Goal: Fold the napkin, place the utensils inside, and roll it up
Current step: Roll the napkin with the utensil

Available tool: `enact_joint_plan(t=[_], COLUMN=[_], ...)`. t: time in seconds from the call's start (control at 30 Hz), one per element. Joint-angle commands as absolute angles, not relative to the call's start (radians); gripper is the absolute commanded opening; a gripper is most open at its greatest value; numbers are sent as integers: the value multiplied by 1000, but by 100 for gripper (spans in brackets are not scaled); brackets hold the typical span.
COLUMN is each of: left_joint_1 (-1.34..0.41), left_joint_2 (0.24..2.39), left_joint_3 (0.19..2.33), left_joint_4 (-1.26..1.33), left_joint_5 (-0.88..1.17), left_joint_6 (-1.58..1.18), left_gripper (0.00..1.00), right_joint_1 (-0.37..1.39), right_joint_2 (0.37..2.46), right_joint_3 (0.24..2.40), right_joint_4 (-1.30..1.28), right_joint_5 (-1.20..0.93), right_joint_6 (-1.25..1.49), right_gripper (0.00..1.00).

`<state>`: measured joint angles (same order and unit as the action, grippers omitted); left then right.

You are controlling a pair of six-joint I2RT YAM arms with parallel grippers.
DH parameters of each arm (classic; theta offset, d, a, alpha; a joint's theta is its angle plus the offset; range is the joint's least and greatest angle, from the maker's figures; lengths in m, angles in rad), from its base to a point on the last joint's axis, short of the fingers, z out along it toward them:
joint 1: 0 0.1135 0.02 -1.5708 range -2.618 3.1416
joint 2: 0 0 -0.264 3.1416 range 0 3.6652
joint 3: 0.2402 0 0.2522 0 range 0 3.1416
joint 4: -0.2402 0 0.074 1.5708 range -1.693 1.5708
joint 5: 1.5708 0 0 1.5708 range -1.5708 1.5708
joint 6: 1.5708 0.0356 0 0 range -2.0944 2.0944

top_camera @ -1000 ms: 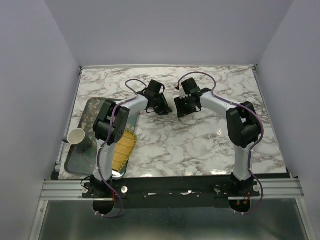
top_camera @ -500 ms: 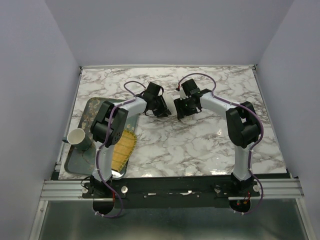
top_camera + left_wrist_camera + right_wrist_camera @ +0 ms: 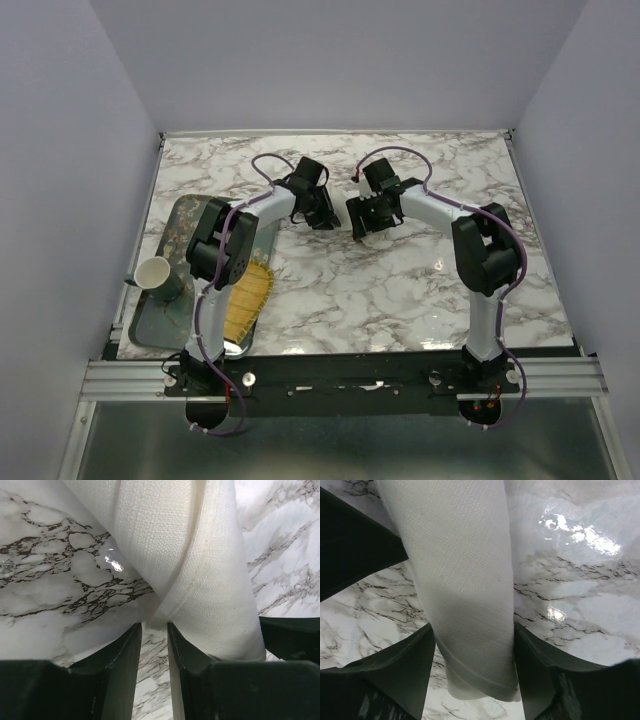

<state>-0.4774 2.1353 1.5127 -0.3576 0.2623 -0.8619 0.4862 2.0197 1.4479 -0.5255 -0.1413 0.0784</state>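
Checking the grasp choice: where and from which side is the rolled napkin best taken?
Across the napkin near its end, from above, one finger on each long side: it lies as a narrow roll flat on the table, so a hold across its width likely keeps the layers together.

The grey rectangular metal tray (image 3: 175, 225) lies on the left side of the white marble-pattern table (image 3: 400, 290), toward its near edge. In the tray, the mug stands at the left and the yellow woven fringed mat (image 3: 247, 295) lies at the right edge. The left gripper (image 3: 322, 215) and the right gripper (image 3: 362, 218) face each other, close together, over the table's centre, toward the back. The cream-white plain cloth napkin (image 3: 200, 580) lies on the table between them. One fold runs into the left gripper's tips, and its rolled end lies between the right gripper's fingers (image 3: 410, 665).
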Motion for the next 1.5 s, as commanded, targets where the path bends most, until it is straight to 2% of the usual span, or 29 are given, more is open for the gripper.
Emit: enact_joint_plan(t=[0.0,0.17,0.43,0.7,0.77,0.93,1.13,1.17,1.3,1.43,1.47], left_joint_1=[-474,-472,-434,-411,-411,-411,-420,-420,-422,-422,-420], left_joint_2=[2194,2103,1916,1648,1606,1483,1296,1267,1143,1112,1115], left_joint_3=[1455,1410,1298,1218,1212,1175,1063,1057,1084,1146,1161], left_joint_4=[-477,-446,-419,-327,-284,-226,21,59,90,101,104], left_joint_5=[173,153,205,328,374,408,494,491,453,443,445], left_joint_6=[-784,-758,-741,-689,-684,-687,-739,-735,-690,-672,-672], left_gripper=[38,46,49,61,62,65,68,70,79,87,91], right_joint_1=[489,489,488,486,486,469,453,453,451,449,449], right_joint_2=[1968,1892,1821,1631,1570,1389,1140,1049,919,848,836], right_joint_3=[1436,1424,1468,1381,1332,1198,1039,996,1023,1087,1104], right_joint_4=[-528,-544,-600,-592,-559,-526,-410,-391,-440,-544,-558], right_joint_5=[-207,-227,-193,-112,-91,-83,-8,-6,90,150,167], right_joint_6=[95,97,87,101,120,158,238,247,279,270,268], right_gripper=[73,86,93,96,100,100,100,100,100,100,100])
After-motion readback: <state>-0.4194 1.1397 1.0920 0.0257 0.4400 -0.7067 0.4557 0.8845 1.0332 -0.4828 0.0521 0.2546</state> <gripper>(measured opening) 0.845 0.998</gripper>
